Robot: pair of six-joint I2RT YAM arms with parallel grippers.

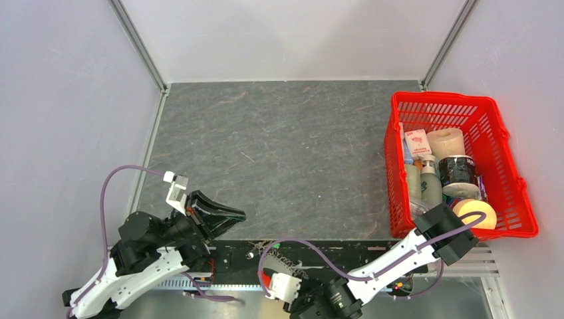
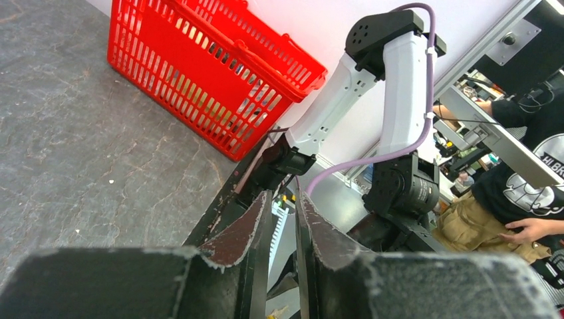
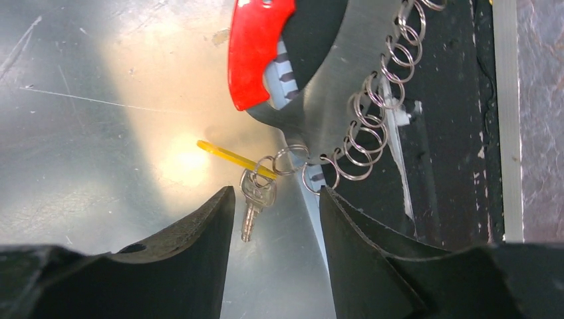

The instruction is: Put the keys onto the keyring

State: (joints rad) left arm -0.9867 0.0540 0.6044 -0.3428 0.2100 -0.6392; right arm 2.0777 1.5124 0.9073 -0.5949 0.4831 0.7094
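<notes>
Black fingers mark my left gripper [image 1: 233, 216] at the lower left of the overhead view, its arm crouched low and aimed right, while my right arm folds back from its elbow by the red basket [image 1: 505, 133] to bottom centre, beside a sliver of the red fob [image 1: 265, 284]. From the left wrist view, the pads [image 2: 239, 232] stand a narrow slit apart, gripping nothing. From the right wrist view, my right gripper [image 3: 277, 193] is spread wide and empty over shiny metal, with the yellow-tagged key [image 3: 253, 199] hanging between its tips off the keyring [image 3: 372, 113] chain that runs to the upper right.
</notes>
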